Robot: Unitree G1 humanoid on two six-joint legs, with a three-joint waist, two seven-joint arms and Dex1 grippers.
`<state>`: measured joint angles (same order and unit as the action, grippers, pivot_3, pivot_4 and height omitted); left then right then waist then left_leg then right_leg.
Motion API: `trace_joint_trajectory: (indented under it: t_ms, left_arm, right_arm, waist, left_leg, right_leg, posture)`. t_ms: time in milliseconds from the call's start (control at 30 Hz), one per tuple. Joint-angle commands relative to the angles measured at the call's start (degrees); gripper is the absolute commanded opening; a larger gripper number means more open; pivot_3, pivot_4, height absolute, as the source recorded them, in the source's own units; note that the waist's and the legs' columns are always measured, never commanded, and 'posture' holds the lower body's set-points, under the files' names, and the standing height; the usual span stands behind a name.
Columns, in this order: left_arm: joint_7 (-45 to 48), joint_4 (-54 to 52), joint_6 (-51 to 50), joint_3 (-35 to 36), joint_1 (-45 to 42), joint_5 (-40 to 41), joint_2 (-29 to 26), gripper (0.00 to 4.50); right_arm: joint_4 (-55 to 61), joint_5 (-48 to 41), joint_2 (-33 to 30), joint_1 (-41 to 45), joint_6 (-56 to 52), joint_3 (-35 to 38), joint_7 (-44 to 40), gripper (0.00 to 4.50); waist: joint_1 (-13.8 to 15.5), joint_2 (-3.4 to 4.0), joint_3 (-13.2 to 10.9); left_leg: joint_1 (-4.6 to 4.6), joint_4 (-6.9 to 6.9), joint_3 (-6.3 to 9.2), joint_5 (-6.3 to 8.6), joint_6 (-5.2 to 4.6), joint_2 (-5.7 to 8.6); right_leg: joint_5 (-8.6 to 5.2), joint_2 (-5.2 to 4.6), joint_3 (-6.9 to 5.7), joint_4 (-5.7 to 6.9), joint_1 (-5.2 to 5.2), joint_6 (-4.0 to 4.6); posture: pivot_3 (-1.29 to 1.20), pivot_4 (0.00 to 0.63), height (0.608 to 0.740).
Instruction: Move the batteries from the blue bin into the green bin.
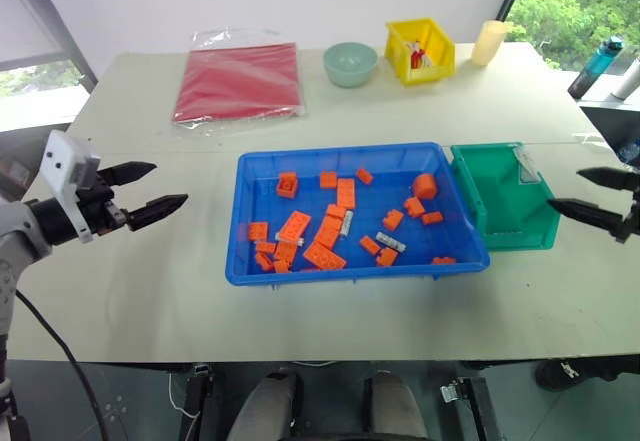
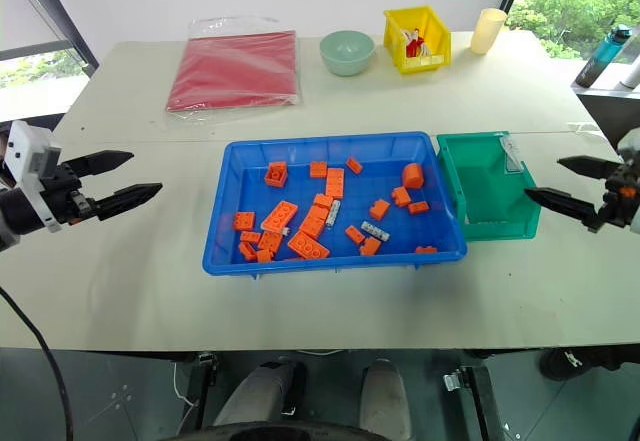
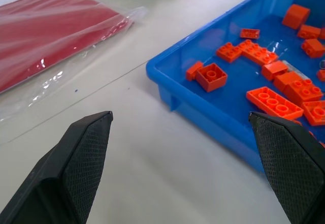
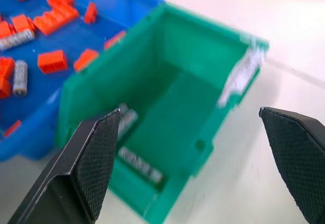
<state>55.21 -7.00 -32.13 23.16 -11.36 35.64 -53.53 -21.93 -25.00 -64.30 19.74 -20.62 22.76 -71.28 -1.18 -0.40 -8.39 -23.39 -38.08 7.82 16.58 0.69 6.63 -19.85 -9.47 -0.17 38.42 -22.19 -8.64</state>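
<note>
- Head views: the blue bin (image 1: 262,273) sits mid-table with the green bin (image 1: 470,189) touching its right end. Among the orange bricks (image 1: 325,231) lie three batteries (image 1: 346,223): one near the middle, one to its right, one low on the left next to bricks.
- The left gripper (image 1: 158,188) hangs left of the blue bin, well apart from it, jaws spread and empty. The right gripper (image 1: 585,193) hangs just right of the green bin, jaws likewise spread and empty.
- Judgement: the next pick has not begun. The right arm is nearer the drop-off, so it suits the middle and right batteries; the left one is closer to the left arm.
- Left wrist view: its fingers (image 3: 84,152) frame the blue bin's near corner and bricks. To reach in, clear the rim first, then come down.
- Right wrist view: its fingers (image 4: 94,155) stand wide over the green bin, where at least two batteries already lie on the floor.
- For a good grasp, probably close across the battery's thin width, and choose one clear of bricks first, so no brick is pinched along with it.
</note>
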Motion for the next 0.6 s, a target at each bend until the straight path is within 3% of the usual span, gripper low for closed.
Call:
trace_joint_trajectory:
  t_ms: [33,167,333,600]
  left_arm:
    - [1.7,-2.1,-0.4,0.0,-2.6,1.2,-1.8,4.47]
    - [4.7,-3.0,-2.2,-1.4,-5.4,2.7,-3.1,4.47]
    - [10.1,-4.6,-4.4,-4.3,-7.9,4.8,-5.4,4.47]
    - [17.5,-5.6,-3.9,-10.2,-9.6,3.6,-7.8,4.47]
  right_arm:
    - [7.3,-1.2,-0.6,6.9,-1.1,-3.6,-0.6,4.5]
    - [14.0,-1.1,3.7,16.8,-2.9,-11.8,-0.8,4.5]
    - [19.0,3.9,14.7,27.1,-1.7,-23.4,2.6,4.5]
    - [18.5,17.2,28.6,29.5,10.9,-40.1,4.3,4.5]
  waist:
    - [-0.1,0.06,0.0]
    - [-0.3,0.07,-0.1]
    - [-1.1,0.04,-0.1]
    - [-1.4,-0.01,-0.1]
  left_leg:
    - [-0.01,0.0,-0.01,0.0,0.0,-0.01]
    - [-0.01,0.01,-0.03,0.0,0.0,-0.03]
    - [-0.05,0.02,0.03,0.0,0.01,-0.04]
    - [-0.09,-0.03,0.11,0.0,0.01,0.08]
  right_leg:
    - [0.0,0.0,0.0,0.01,-0.03,0.0]
    - [0.0,0.01,0.0,0.01,-0.05,0.0]
    - [0.0,0.02,-0.02,0.03,-0.06,0.0]
    - [0.0,-0.03,-0.02,0.59,-0.28,0.0]
  posture:
    - [0.0,0.15,0.717]
    - [0.0,0.15,0.717]
    - [0.0,0.15,0.717]
    - [0.0,0.15,0.717]
